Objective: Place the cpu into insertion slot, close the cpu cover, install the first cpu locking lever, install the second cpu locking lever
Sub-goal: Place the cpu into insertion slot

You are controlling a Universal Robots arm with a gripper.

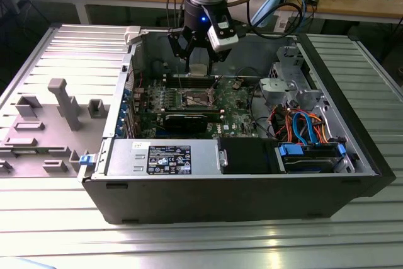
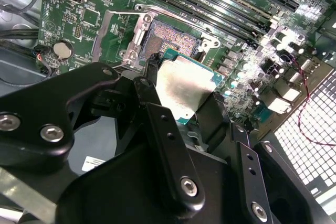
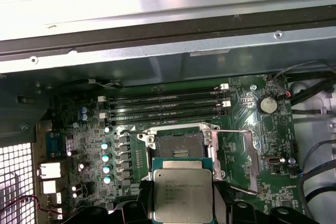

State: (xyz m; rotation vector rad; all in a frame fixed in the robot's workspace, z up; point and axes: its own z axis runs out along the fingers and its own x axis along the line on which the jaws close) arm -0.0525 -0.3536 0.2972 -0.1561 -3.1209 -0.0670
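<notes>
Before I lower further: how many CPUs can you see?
1: the cpu, held in the gripper over the empty insertion slot. Hidden corners of the case could hold others.

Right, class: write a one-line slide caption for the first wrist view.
Gripper holds the cpu near the empty insertion slot.

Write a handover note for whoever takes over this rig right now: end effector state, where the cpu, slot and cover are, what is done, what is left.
End effector: shut on the cpu, held flat over the motherboard near the insertion slot, not in it.
Insertion slot: bare, contacts showing.
cpu cover: open, not down over the slot.
Wire lever: swung out beside the slot, not latched.
Done: cpu is in the grasp, close to the slot.
Left: seating the cpu, closing the cover, both locking levers.
</notes>
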